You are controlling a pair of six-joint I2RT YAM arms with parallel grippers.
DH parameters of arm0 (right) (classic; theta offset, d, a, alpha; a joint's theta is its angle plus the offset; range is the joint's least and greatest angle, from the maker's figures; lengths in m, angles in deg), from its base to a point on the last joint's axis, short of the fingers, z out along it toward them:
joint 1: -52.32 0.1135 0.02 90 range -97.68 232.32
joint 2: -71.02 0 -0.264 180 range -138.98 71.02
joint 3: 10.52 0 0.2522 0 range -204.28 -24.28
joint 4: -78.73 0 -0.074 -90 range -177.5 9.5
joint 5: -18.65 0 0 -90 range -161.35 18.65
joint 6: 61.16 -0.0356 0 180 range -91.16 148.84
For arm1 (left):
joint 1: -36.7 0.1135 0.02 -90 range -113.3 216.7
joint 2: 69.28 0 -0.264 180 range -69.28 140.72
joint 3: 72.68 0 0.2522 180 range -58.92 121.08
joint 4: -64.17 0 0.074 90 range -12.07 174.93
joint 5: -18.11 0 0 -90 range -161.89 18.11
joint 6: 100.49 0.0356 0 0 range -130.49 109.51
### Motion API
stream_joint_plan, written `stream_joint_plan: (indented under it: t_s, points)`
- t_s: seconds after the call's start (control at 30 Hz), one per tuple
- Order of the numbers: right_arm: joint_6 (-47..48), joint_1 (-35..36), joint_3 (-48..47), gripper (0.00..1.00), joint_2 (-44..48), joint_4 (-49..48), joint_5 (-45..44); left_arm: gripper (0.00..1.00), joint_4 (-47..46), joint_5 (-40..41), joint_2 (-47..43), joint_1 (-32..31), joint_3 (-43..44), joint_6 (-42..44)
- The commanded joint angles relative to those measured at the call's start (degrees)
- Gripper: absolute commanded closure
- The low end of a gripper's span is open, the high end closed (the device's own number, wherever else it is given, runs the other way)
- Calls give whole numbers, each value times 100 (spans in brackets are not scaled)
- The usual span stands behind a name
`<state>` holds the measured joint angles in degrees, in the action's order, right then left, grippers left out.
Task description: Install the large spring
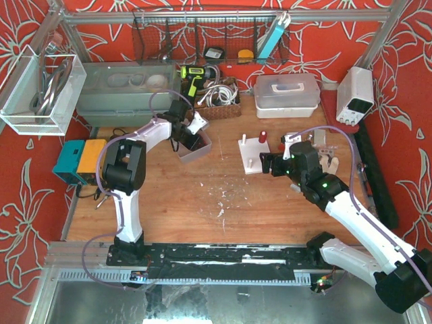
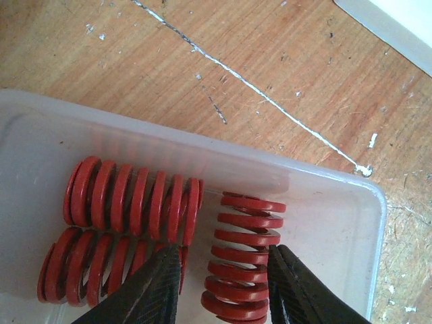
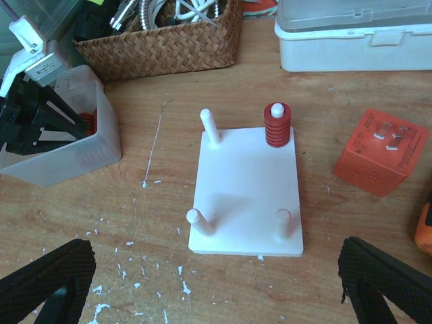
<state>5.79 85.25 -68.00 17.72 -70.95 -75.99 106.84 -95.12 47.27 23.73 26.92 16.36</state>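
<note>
Spanning the work area, the wooden desk [image 1: 202, 202] shows scratches and white flecks. At its far edge stand a white lidded box [image 3: 351, 40] and a wicker basket [image 3: 169, 47] of cables. The white peg board [image 3: 246, 182] lies flat near the centre of the desk with four upright pegs; the far right peg carries a red spring [image 3: 277, 128], and the other three stand bare. The translucent bin [image 2: 202, 145] rests on the desk left of the board, just in front of the basket. An orange block [image 3: 381, 152] sits to the right of the board, apart from it. The left pincer [image 2: 225, 253] reaches down into the bin, jaws partly apart and astride the large spring [image 2: 243, 229]. One finger lies against the coils, while a narrow gap shows at the other, so no firm grip is confirmed. Two further springs [image 2: 131, 196] lie side by side in the bin, just beside that one. The right pincer [image 3: 216, 270] hangs over the desk at the near edge of the board, spread wide and holding nothing.
</note>
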Motion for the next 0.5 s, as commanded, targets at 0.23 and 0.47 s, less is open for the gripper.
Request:
stream_joint_plan:
  t_s: [0.23,0.47]
  points:
    - [50,37,68,1,-3,-23,-193,58,265,775,150,-65,-153,204]
    - [59,37,77,1,62,-8,-247,57,271,874,323,-80,-92,210]
